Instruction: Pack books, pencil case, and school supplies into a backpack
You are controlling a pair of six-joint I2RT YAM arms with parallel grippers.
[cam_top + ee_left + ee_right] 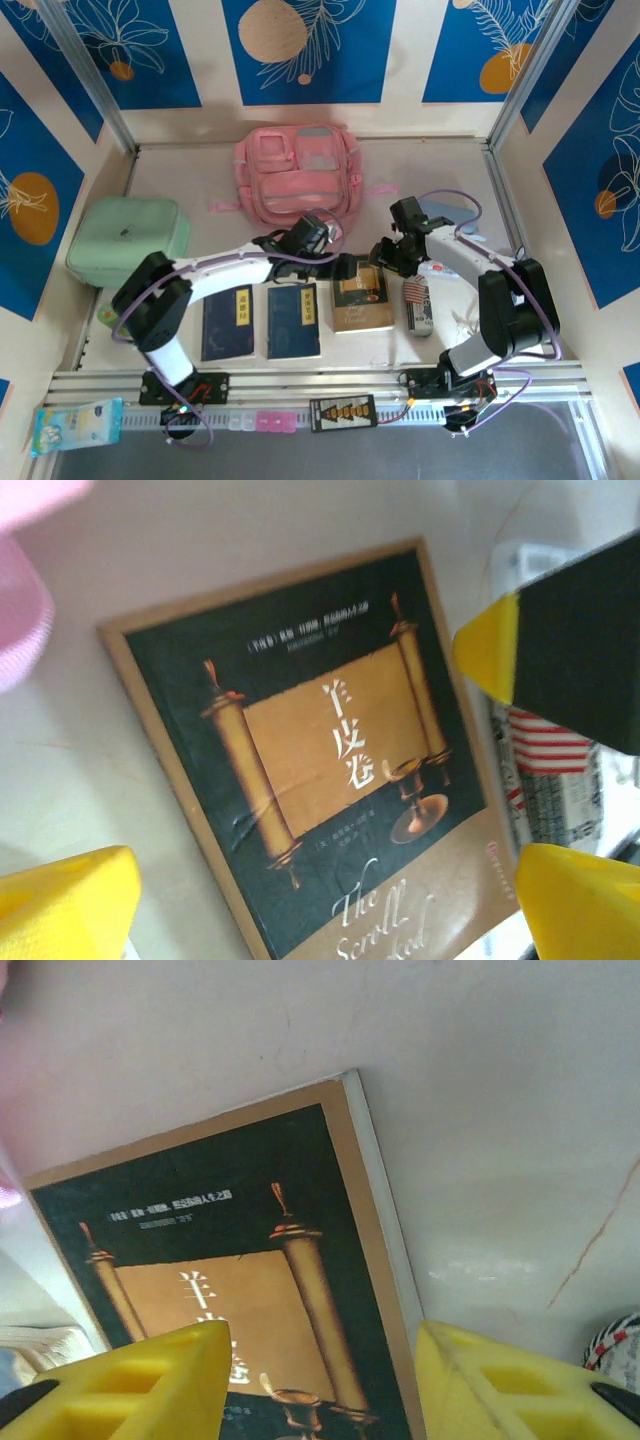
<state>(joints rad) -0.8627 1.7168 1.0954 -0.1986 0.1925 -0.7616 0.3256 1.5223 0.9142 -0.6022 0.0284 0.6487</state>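
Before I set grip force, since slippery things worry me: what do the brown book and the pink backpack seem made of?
Brown book: paper or card cover, smooth with a slight sheen, possibly laminated; crisp flat edges and printed art. Pink backpack: soft matte fabric, likely synthetic; it sags and shows stitched pockets.

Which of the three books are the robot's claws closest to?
The brown book with the golden scroll, rightmost in the row. The left gripper and right gripper both hang above it; the two blue books lie further left.

Three books [293, 320] flat, pink backpack [295, 185] behind
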